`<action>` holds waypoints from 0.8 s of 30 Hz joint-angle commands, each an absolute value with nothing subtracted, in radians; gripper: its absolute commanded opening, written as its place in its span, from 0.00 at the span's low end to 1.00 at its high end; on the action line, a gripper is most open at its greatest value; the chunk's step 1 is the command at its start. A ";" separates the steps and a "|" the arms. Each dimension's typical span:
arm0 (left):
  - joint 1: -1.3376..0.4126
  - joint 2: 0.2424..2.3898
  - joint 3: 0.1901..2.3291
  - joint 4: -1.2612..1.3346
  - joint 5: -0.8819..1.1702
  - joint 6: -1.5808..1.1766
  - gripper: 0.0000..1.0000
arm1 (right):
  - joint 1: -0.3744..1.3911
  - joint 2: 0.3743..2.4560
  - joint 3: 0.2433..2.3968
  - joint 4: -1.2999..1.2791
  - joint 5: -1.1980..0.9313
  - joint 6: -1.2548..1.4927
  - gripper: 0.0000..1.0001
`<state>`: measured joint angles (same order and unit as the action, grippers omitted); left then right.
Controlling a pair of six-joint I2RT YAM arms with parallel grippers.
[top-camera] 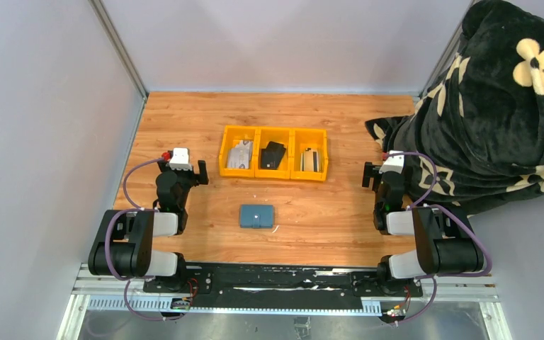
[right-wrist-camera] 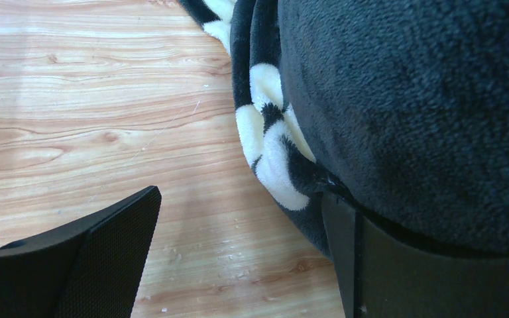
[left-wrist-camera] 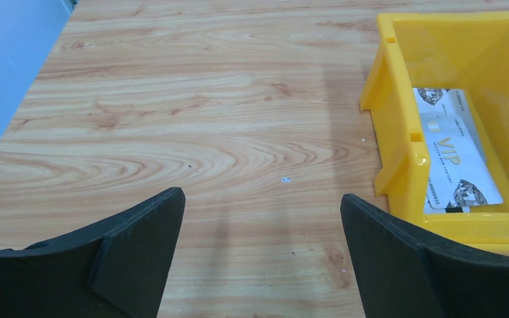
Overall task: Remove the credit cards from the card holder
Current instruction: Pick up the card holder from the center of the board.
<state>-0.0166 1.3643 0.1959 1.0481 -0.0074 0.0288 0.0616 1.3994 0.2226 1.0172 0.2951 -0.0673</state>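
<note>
- Nearest the overhead lens, the black mounting rail (top-camera: pixel 276 280) runs along the 6 o'clock edge and carries both arm bases.
- Wooden table (top-camera: pixel 184 120): light grain, with walls at 9 and 12 o'clock.
- Black blanket (top-camera: pixel 496 106) with cream flowers: heaped from 1 to 3 o'clock, its folds spilling onto the wood.
- Left gripper (left-wrist-camera: pixel 262 199): at 10 o'clock from the card holder, jaws spread wide over bare wood with nothing between them. The tray's corner is at its 2 o'clock.
- Right gripper (right-wrist-camera: pixel 240 195): at 2 o'clock from the card holder, jaws wide apart and empty. Its right finger (right-wrist-camera: pixel 371 265) is pressed against the blanket's fold.
- Yellow tray (top-camera: pixel 273 176): three compartments in a row, at 12 o'clock from the card holder.
- Card holder (top-camera: pixel 257 216): blue-grey, lying flat and folded shut near the table's middle, between the two arms and touched by neither.
- Black pouch (top-camera: pixel 273 154): in the middle compartment.
- Credit card (left-wrist-camera: pixel 457 152): pale, printed VIP, lying flat in the tray's left compartment.
- The pale item in the right compartment is too small to identify.
</note>
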 commanded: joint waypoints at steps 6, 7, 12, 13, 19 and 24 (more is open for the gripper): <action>-0.020 1.371 0.198 1.067 -0.021 0.032 1.00 | 0.051 1.391 0.218 1.020 0.295 -0.055 0.95; -0.019 1.371 0.199 1.067 -0.021 0.032 1.00 | 0.050 1.391 0.218 1.020 0.296 -0.056 0.95; -0.019 1.355 0.198 1.066 -0.007 0.038 1.00 | 0.051 1.394 0.219 1.019 0.298 -0.054 0.95; -0.016 1.328 0.210 1.018 -0.006 0.038 1.00 | 0.051 1.391 0.215 1.029 0.301 -0.056 0.95; -0.009 1.130 0.385 0.549 -0.019 0.053 1.00 | 0.066 1.130 0.285 0.723 0.394 -0.013 0.95; -0.003 0.962 0.561 0.123 0.062 0.046 1.00 | 0.067 0.953 0.416 0.406 0.284 0.044 0.96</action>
<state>-0.0120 1.0622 0.4351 0.5270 0.0013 0.0418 0.0631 1.0519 0.3096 0.6838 0.3492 0.0048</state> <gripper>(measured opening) 0.997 0.954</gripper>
